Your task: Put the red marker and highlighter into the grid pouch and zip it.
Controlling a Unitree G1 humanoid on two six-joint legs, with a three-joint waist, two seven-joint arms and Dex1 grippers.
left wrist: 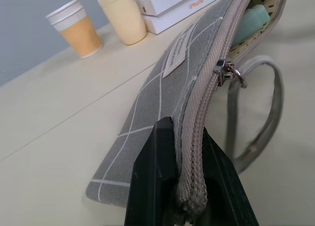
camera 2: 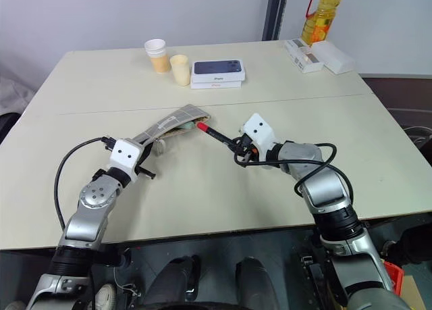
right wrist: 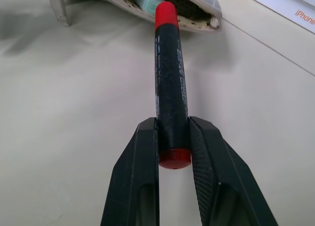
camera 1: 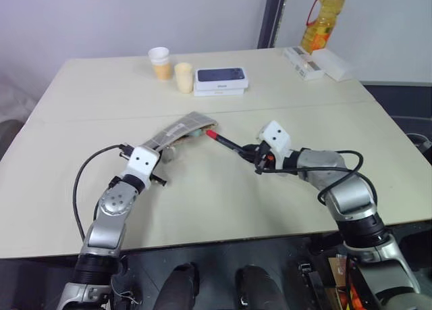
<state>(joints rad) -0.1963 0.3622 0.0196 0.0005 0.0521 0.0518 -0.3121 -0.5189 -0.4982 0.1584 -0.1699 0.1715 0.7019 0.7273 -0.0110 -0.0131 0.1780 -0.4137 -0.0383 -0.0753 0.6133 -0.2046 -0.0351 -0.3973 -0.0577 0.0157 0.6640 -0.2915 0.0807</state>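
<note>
The cream table point(camera 1: 223, 202) carries everything here. At its far side stands a phone box point(camera 1: 221, 80) with a dark top, and just left of it a cream cup point(camera 1: 183, 77) and a paper cup point(camera 1: 160, 62). At the far right corner there's a yellow oil bottle point(camera 1: 324, 16) behind white boxes point(camera 1: 317, 63).

Centre stage, the grid pouch point(camera 1: 174, 136) is lifted at an angle, its near end pinched in the left gripper point(left wrist: 184, 186), jaws clamped tight on the zipper edge. The zip stands open, the zipper pull point(left wrist: 224, 71) hanging partway along and a grey wrist loop point(left wrist: 261, 117) drooping beneath. Inside the open mouth, the pale green highlighter point(left wrist: 251, 21) sits against the dotted lining.

Over on the right, the right gripper point(right wrist: 173, 147) grips the red marker point(right wrist: 170, 83) by its tail end, jaws narrow and closed on the black barrel. The marker points across at the pouch, its red cap right at the open mouth, tip just at the lip, next to the green highlighter. Whether the cap touches the fabric, I can't tell.
</note>
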